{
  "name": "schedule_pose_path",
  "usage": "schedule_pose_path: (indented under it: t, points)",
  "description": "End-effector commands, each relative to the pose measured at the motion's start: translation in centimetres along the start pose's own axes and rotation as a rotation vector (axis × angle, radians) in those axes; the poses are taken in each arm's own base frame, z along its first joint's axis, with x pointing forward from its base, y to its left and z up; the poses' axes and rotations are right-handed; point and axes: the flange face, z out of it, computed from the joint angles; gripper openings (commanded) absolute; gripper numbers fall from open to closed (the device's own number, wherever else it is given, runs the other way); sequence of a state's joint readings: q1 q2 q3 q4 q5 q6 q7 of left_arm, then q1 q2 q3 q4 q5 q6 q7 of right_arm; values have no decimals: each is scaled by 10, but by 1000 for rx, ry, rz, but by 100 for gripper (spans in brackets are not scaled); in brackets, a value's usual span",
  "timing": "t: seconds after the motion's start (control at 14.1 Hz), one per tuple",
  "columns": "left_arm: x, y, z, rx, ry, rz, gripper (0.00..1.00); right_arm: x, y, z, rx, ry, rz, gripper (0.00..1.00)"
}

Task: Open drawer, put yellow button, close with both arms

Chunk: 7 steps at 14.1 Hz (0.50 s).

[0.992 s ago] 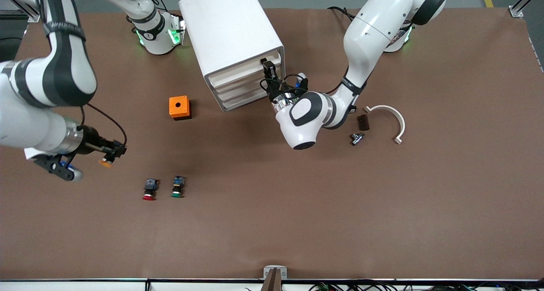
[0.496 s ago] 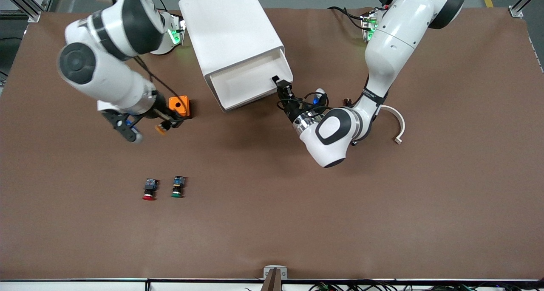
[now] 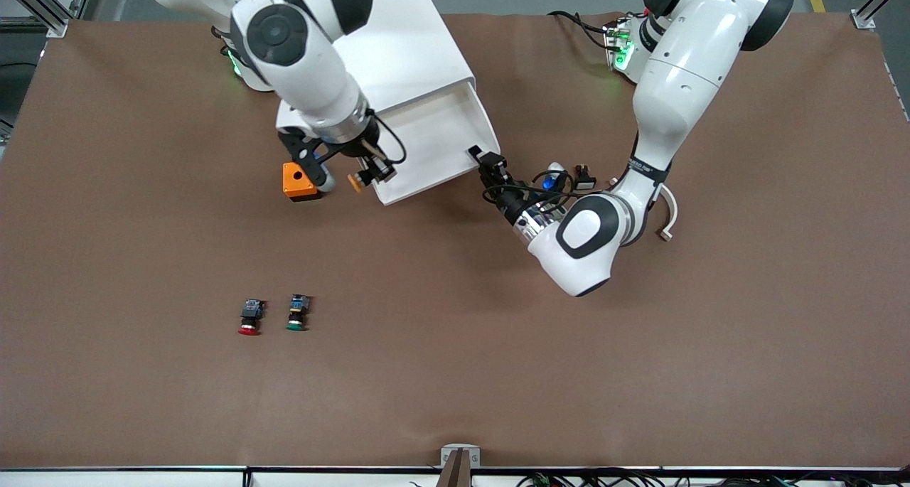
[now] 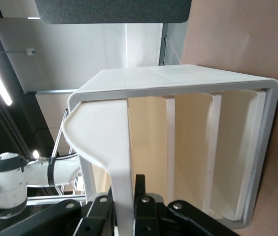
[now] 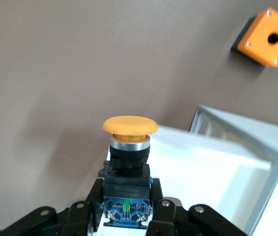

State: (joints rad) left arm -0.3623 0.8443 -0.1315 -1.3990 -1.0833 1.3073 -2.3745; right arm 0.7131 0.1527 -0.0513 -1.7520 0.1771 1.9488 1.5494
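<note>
The white cabinet (image 3: 416, 53) stands at the robots' side of the table. Its top drawer (image 3: 434, 138) is pulled far out and shows a bare inside. My left gripper (image 3: 483, 160) is shut on the drawer's front lip, which runs between its fingers in the left wrist view (image 4: 121, 196). My right gripper (image 3: 367, 170) is shut on the yellow button (image 3: 353, 182) and holds it in the air over the drawer's corner toward the right arm's end. In the right wrist view the gripper (image 5: 127, 206) clamps the button's black and blue body, below its yellow cap (image 5: 130, 125), beside the drawer's rim (image 5: 237, 128).
An orange box (image 3: 298, 181) with a hole sits beside the drawer, under my right wrist. A red button (image 3: 249, 320) and a green button (image 3: 297, 315) lie nearer the front camera. A white curved piece (image 3: 668, 206) and a small black part (image 3: 584, 178) lie by my left arm.
My left gripper has pulled the top drawer out toward the front camera. My right arm has carried the yellow button from its end of the table to the drawer's corner.
</note>
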Motion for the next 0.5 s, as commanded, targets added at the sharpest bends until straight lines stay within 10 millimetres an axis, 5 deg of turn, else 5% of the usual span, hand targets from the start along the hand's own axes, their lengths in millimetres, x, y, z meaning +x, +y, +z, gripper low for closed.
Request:
schedule_pose_path:
  t: [0.0,0.07,0.21,0.42]
  points:
    - [-3,-2,-7,10,-18,11,33,-27,0,14,14,-16,67,0]
    - [-1,-3,-11,10,-26,58,64,-40,-3,27,13,-13,82,0]
    - [-8,-12,-15,10,-44,186,95,-63,-7,47,22,-9,105,0]
    - [-14,-25,-24,-8,-53,310,99,-84,-11,66,32,-3,126,0]
